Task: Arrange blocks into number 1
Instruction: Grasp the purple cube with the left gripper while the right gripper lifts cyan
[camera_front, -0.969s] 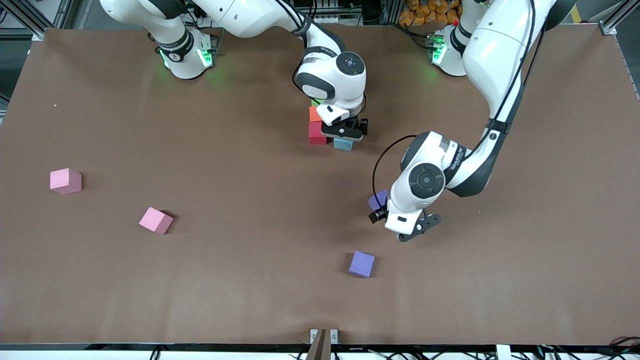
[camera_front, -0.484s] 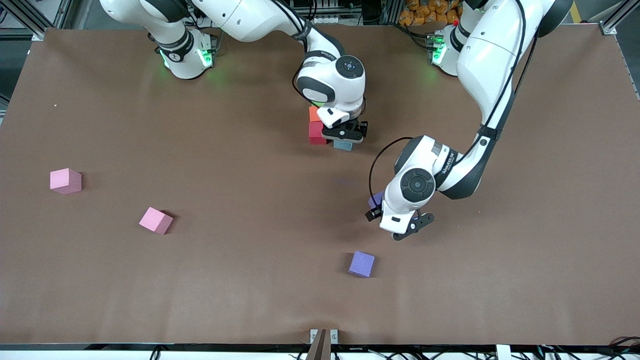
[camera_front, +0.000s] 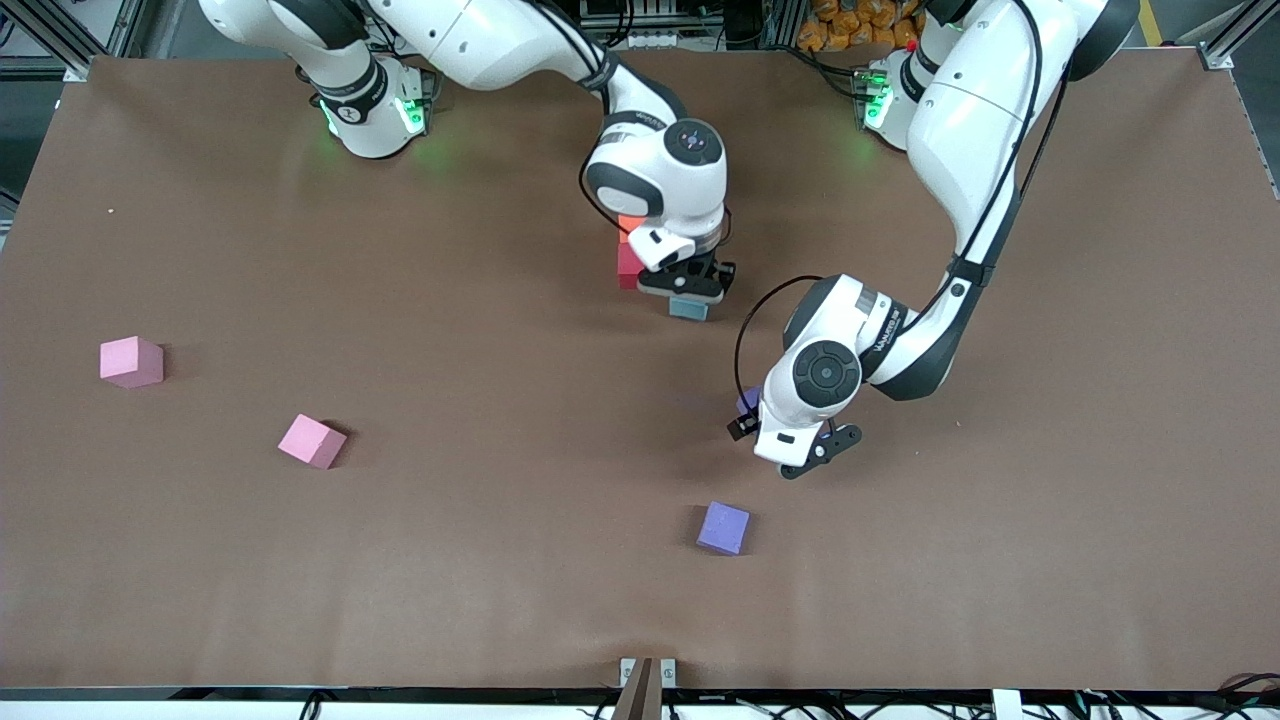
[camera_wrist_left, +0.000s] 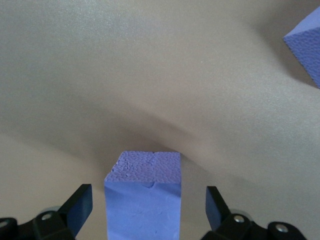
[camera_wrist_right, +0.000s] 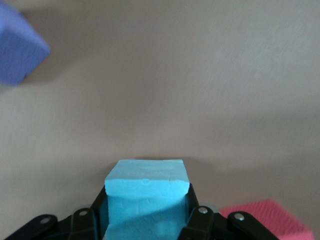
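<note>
My right gripper (camera_front: 688, 292) is shut on the light blue block (camera_front: 689, 309) (camera_wrist_right: 146, 197), low over the table beside the red block (camera_front: 626, 266) (camera_wrist_right: 272, 220). An orange block (camera_front: 630, 221) touches the red one on the side farther from the front camera; the right arm hides the rest of that row. My left gripper (camera_front: 765, 418) (camera_wrist_left: 147, 207) is open and straddles a purple block (camera_front: 747, 401) (camera_wrist_left: 143, 200) with a gap on each side. Another purple block (camera_front: 723, 527) lies nearer to the front camera.
Two pink cubes (camera_front: 131, 361) (camera_front: 312, 441) lie toward the right arm's end of the brown table (camera_front: 450, 580). The right arm's wrist hangs over the row of blocks.
The right gripper has shut on the light blue block and carried it a little toward the front camera, away from the red block. The left gripper has shifted slightly, covering more of the purple block.
</note>
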